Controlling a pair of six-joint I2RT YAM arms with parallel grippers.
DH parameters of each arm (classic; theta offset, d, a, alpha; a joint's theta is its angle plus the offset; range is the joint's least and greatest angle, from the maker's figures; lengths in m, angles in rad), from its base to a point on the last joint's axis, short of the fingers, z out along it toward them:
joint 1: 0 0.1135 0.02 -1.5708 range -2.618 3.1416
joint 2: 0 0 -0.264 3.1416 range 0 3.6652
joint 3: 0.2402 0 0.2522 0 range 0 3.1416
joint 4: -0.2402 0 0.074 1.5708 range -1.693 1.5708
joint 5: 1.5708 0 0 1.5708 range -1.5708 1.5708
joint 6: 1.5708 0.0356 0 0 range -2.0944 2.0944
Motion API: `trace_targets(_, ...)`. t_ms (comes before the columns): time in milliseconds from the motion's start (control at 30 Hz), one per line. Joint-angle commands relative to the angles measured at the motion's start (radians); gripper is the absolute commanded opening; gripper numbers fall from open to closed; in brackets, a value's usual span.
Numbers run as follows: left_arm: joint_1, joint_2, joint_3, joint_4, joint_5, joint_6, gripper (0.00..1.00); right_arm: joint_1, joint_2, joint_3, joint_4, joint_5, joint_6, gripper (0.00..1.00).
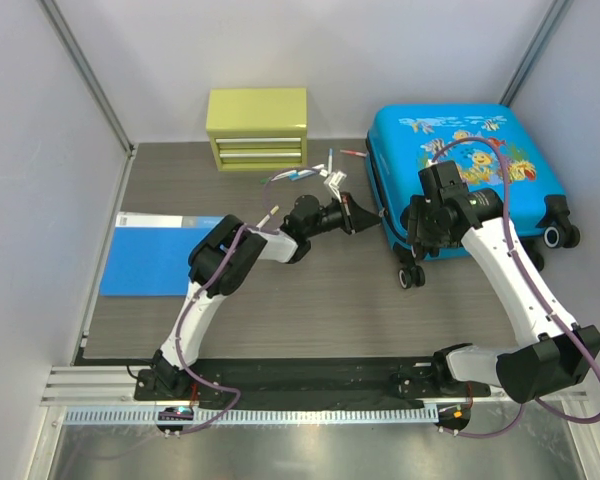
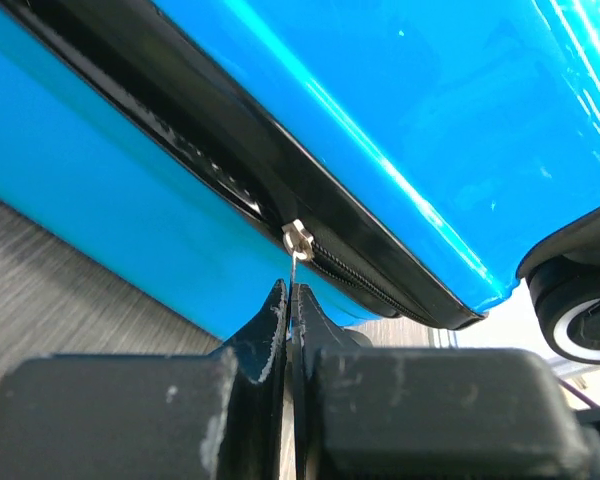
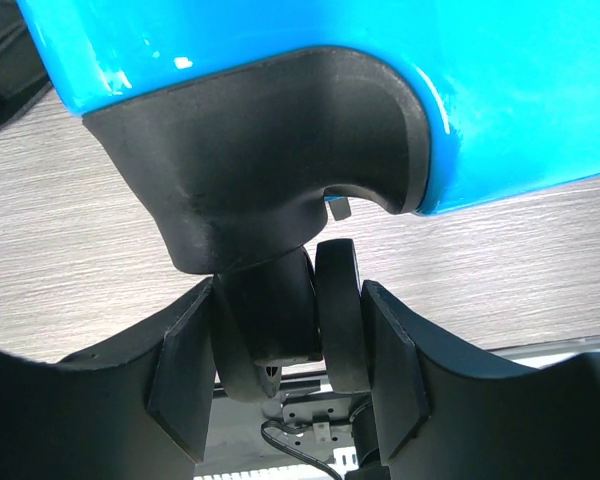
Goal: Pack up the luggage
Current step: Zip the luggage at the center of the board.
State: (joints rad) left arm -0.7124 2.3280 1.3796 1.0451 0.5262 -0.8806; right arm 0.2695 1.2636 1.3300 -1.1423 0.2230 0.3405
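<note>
While both clamped, left hand on luggage zip pull, right hand on wheel.

Left hand pinched shut; right hand clamped, half spread.

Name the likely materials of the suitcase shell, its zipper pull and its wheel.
The suitcase shell looks like glossy hard plastic: sharp light streaks. The zipper pull is shiny silver, probably metal. The wheel is matte black, rubber or plastic; unclear which.
</note>
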Motion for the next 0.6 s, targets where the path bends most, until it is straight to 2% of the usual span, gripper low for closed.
trace_targets(0, -0.034, -0.038, -0.071, 0.000, -0.061, 0.025, 0.00, -0.018, -0.052, 0.077, -0.013, 0.119, 0.066, 0.01)
trace_targets(233, -0.088, -0.070, -0.099, 0.021, -0.072, 0.012, 0.00, -0.018, -0.056, 0.081, 0.010, 0.115, 0.086, 0.01)
trace_targets(567, -0.160, -0.120, -0.157, 0.038, -0.091, -0.003, 0.00, -0.018, -0.026, 0.204, 0.033, 0.136, 0.086, 0.01)
